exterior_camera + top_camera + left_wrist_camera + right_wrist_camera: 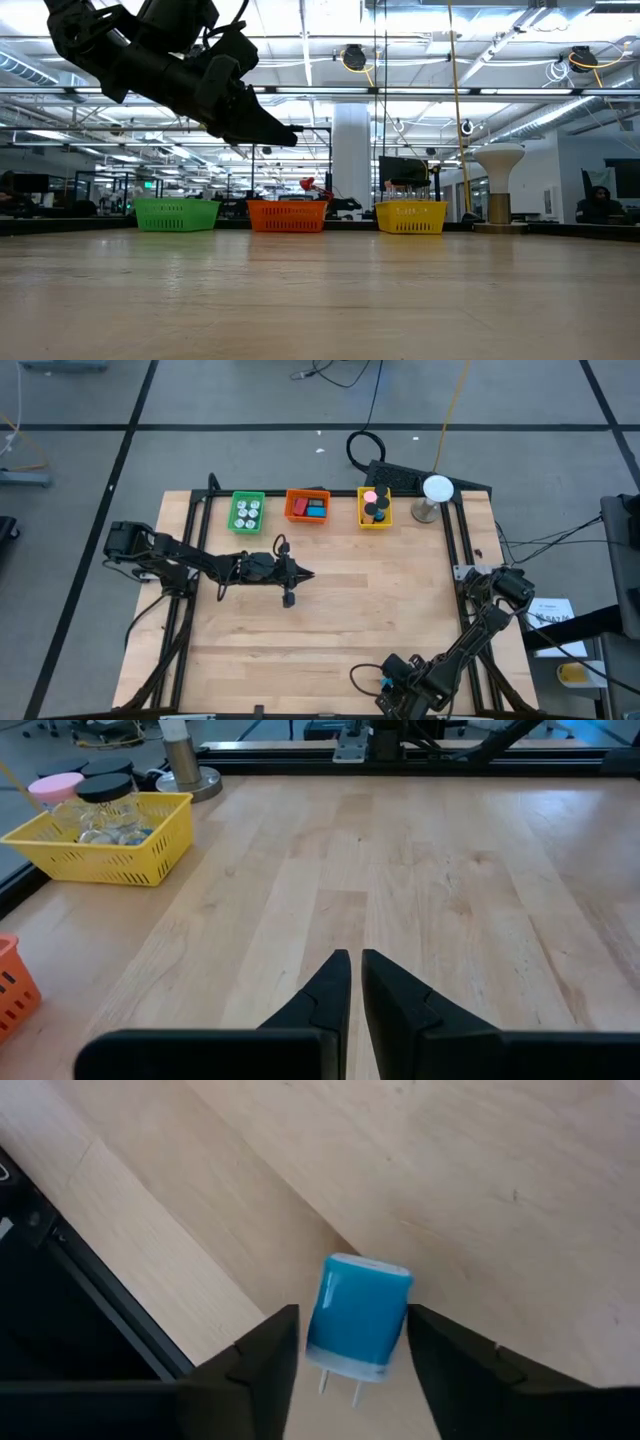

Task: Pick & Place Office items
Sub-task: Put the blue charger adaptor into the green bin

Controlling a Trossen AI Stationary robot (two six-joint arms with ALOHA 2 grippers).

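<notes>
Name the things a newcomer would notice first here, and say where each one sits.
Three bright trays line the table's far edge: a green tray, an orange tray and a yellow tray, with a white ball on a stand beside the yellow one. The left gripper hovers shut over the bare middle of the table. At the near edge, the right gripper has a blue plug adapter between its fingers.

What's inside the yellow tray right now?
The yellow tray holds clear jars: one with a pink lid, others with black lids. Bluish bits show at the jar bottoms, but the tray wall hides most of them, so I cannot identify them.
</notes>
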